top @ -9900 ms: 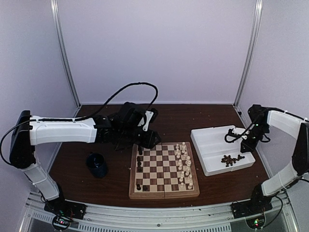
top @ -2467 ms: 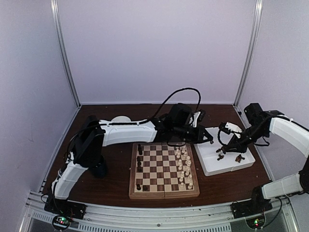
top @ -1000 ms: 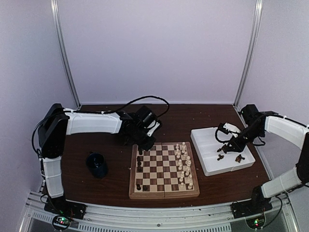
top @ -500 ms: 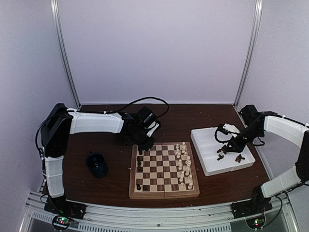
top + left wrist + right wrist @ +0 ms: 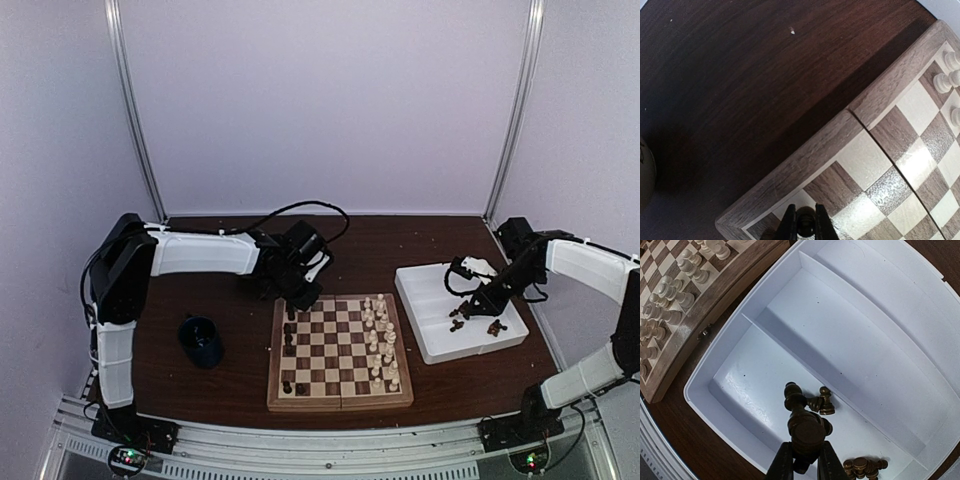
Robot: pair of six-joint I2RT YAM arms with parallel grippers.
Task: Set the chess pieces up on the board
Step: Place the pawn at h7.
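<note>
My left claw (image 5: 804, 215) pinches a dark chessman (image 5: 805, 225) at the board (image 5: 805, 165) corner. My right claw (image 5: 803, 450) holds a second chessman (image 5: 805, 432) over the tray (image 5: 850, 330). Seemingly light, slick; I'd grip waists.

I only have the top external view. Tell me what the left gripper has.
Observer: The left gripper is shut on a dark piece, by a corner of the board.
Operator: Now report the right one.
Observer: The right gripper is shut on a second dark piece, over the tray.
Operator: Describe what lies under it.
Observer: Loose pieces: one stands, and one beside it seems to lie on its side.
</note>
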